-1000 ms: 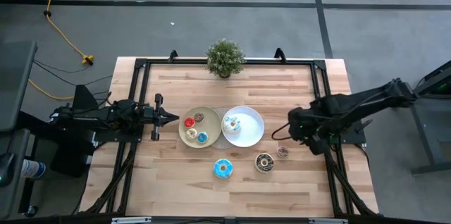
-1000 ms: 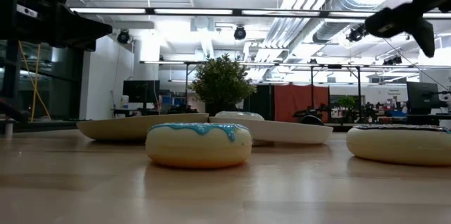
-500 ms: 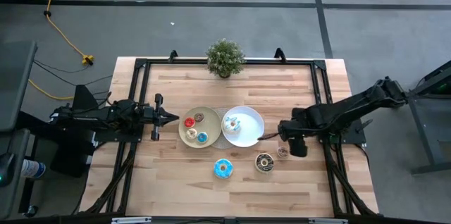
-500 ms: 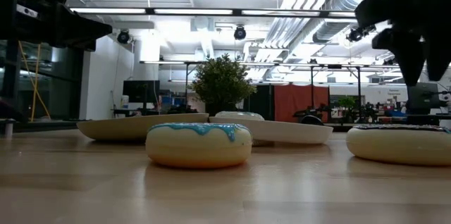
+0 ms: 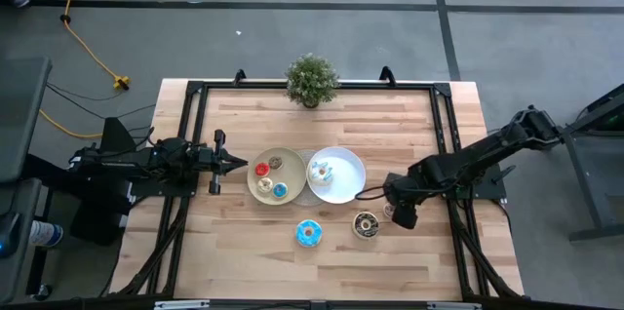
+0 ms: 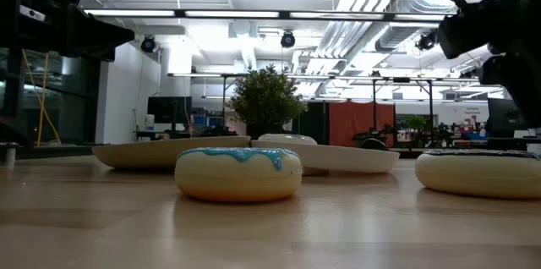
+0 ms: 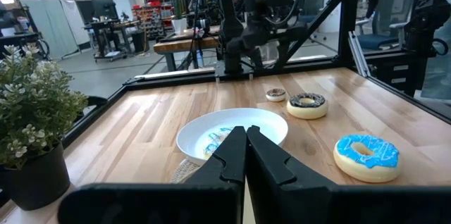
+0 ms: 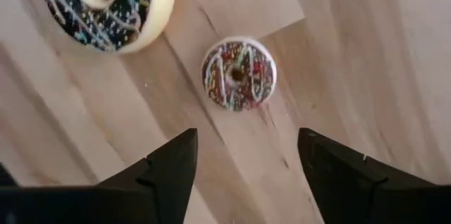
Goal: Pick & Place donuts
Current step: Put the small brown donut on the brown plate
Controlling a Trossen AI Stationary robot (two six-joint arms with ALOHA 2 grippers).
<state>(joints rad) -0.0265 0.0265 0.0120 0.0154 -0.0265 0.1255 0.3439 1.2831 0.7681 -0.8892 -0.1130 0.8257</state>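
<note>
Right gripper (image 8: 239,160) hangs over the small dark-brown donut (image 8: 239,73), fingers spread wide w/ nothing between them. Wrist view looks straight down: donut lies flat on the bare table (image 8: 352,55) just ahead of the fingertips, not yet bracketed, so fingers are prob. parked open to straddle it on the way down. In the high view the gripper (image 5: 402,214) covers most of that donut; only a sliver shows at its edge.

Next out: a larger dark-iced sprinkle donut (image 8: 106,2) sits just beside the small one, apart from it, off to the side of the gripper's line. Close enough that a finger could clip it if the drop drifts that way. My read, not seen.

Farther from the gripper: big blue-iced donut (image 5: 308,234) alone on the wood, then the white plate (image 5: 349,166) holding one pale blue-drizzled donut (image 5: 320,173), then the beige plate (image 5: 254,181) touching it, w/ four small donuts: red (image 5: 262,169), brown, tan (image 5: 277,163), blue (image 5: 280,190). Plates look like the drop spots, so loose donuts near the right arm are likely what's left to move.

Left gripper (image 7: 245,155) waits well away at the far side of the beige plate, fingers pressed shut, empty, pointing toward the plates. Potted plant (image 5: 312,80) stands at the table's far edge, out of the work.
</note>
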